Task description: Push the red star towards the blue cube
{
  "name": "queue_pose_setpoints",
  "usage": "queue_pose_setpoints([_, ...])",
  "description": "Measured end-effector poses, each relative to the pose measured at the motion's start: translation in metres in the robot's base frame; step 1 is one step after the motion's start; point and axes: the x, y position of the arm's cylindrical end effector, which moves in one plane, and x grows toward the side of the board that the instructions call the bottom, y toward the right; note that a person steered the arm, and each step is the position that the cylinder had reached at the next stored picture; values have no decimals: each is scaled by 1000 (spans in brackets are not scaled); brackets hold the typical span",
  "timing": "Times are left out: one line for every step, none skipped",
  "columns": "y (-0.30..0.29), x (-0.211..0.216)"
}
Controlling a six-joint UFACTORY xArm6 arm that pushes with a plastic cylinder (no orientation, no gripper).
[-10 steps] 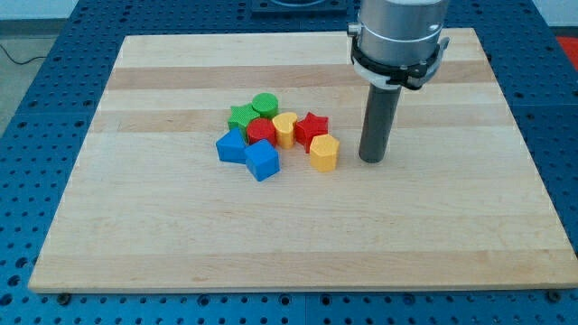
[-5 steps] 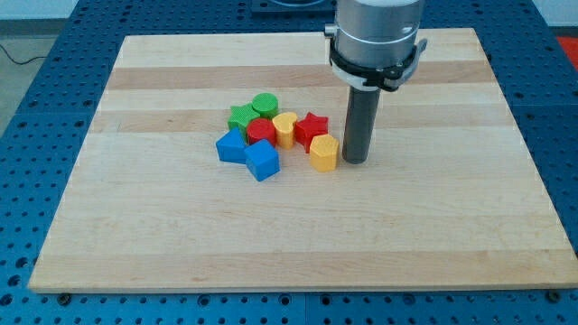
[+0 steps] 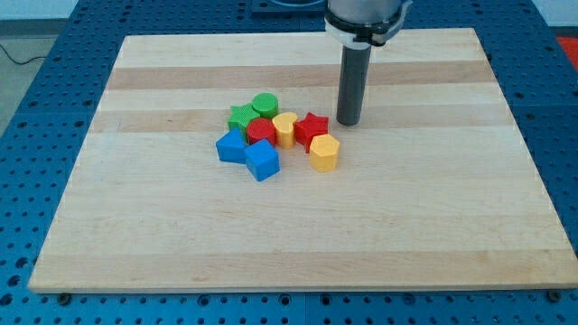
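The red star [image 3: 312, 126] lies in a tight cluster of blocks near the board's middle. The blue cube [image 3: 263, 160] sits at the cluster's lower left, apart from the star. A yellow block [image 3: 285, 130] touches the star's left side and a yellow hexagonal block [image 3: 324, 153] sits just below and right of the star. My tip [image 3: 349, 122] stands on the board just right of the red star and slightly above it, with a small gap between them.
A red round block [image 3: 262, 132], a green star [image 3: 241, 116], a green round block [image 3: 265, 104] and a second blue block [image 3: 232, 146] fill the cluster's left side. The wooden board [image 3: 433, 217] lies on a blue perforated table.
My tip has moved left and towards the view's top, from right of the yellow hexagonal block to right of the red star. No block has visibly moved.
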Motion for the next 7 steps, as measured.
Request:
queue_pose_setpoints([-6,4])
queue_pose_setpoints([-16,23])
queue_pose_setpoints([-20,44])
queue_pose_setpoints([-24,59])
queue_pose_setpoints([-7,59])
queue_pose_setpoints([13,25])
queue_pose_setpoints([2,3])
